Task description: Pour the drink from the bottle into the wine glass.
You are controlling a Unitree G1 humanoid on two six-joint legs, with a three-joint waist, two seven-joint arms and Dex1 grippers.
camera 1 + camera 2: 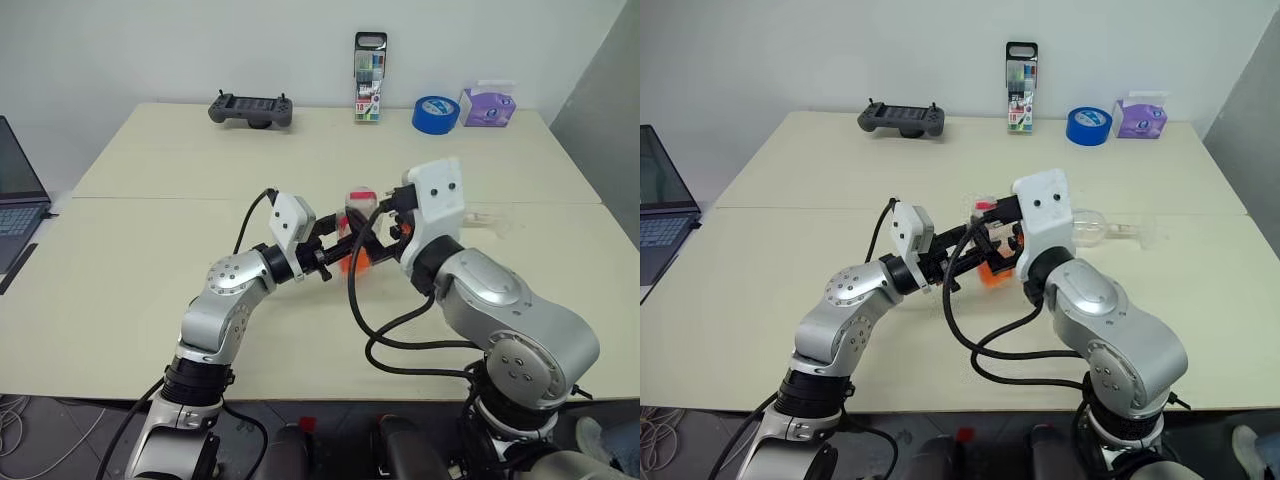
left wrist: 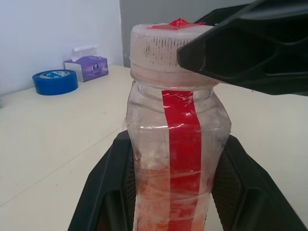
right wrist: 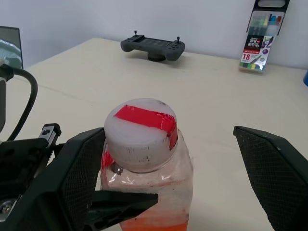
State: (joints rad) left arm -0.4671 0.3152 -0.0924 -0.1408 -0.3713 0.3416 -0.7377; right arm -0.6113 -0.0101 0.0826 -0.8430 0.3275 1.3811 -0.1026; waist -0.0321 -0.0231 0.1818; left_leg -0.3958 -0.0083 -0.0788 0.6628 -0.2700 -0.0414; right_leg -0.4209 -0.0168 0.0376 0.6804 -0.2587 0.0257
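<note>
- In the left eye view you see both arms meeting over the middle of the table (image 1: 150,300). Your left gripper (image 1: 345,245) is clamped on the bottle (image 1: 358,215), holding it upright above the tabletop, with the drink (image 1: 356,262) showing orange-red low in it.
- Your right gripper (image 1: 385,222) sits just right of the bottle's top. At the far edge lie a game controller (image 1: 251,109), a pen case (image 1: 370,78), a roll of blue tape (image 1: 436,113) and a tissue box (image 1: 487,105). A laptop (image 1: 15,195) sits at the left edge.
- In the right eye view you see the wine glass (image 1: 1110,228) lying on its side on the table, right of the grippers, partly hidden behind your right arm.
- In the left wrist view your left fingers (image 2: 106,187) press both sides of the bottle, red label strip facing the camera. One right finger (image 2: 240,48) touches the cap (image 2: 166,45).
- In the right wrist view your right gripper's fingers (image 3: 274,168) stand wide apart, one beside the cap, the other clear of it.
</note>
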